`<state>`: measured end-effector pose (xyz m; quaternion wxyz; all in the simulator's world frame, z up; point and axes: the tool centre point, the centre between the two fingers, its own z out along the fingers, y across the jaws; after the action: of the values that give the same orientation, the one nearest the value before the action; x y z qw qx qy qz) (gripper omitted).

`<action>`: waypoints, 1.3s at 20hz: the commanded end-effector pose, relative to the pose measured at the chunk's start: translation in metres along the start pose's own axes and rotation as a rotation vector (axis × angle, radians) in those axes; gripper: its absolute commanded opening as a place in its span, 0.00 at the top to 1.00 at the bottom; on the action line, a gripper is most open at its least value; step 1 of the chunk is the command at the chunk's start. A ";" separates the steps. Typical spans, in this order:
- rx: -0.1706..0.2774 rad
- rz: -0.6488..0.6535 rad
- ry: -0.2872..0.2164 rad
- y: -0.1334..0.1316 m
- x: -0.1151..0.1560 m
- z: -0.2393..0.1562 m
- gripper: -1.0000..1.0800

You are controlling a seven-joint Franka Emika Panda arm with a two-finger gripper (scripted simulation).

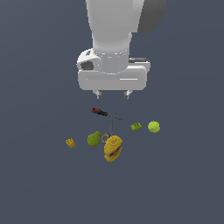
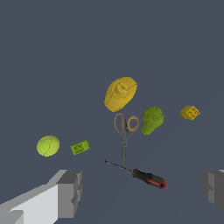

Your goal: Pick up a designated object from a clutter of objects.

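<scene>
The scissors [image 2: 124,131] lie flat on the floor, with two orange-brown handle loops and thin grey blades. In the exterior view the scissors [image 1: 109,131] are small, partly hidden by the yellow bottle [image 1: 113,148]. The handle loops lie close to the bottle [image 2: 120,93] and beside the green pear [image 2: 152,120]. The blade tip ends near the screwdriver [image 2: 142,175]. My gripper [image 1: 112,93] hangs high above the clutter, open and empty. It shows in the wrist view [image 2: 142,192] with its fingers [image 2: 70,192] wide apart.
A green ball [image 2: 48,145] and a green brick [image 2: 80,147] lie to one side of the scissors, a yellow brick [image 2: 190,112] beyond the pear. In the exterior view the screwdriver [image 1: 103,113] lies just below the gripper, the ball [image 1: 153,127] at the right.
</scene>
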<state>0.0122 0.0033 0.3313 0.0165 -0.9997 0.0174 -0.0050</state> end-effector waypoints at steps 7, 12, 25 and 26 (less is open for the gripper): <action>0.003 -0.002 0.020 0.004 0.003 -0.011 0.04; 0.005 -0.003 0.033 0.006 0.004 -0.019 0.04; 0.002 0.040 0.025 0.006 0.008 0.030 0.04; 0.001 0.046 0.024 0.006 0.008 0.038 0.04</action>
<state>0.0204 -0.0017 0.3045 0.0173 -0.9990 0.0360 -0.0177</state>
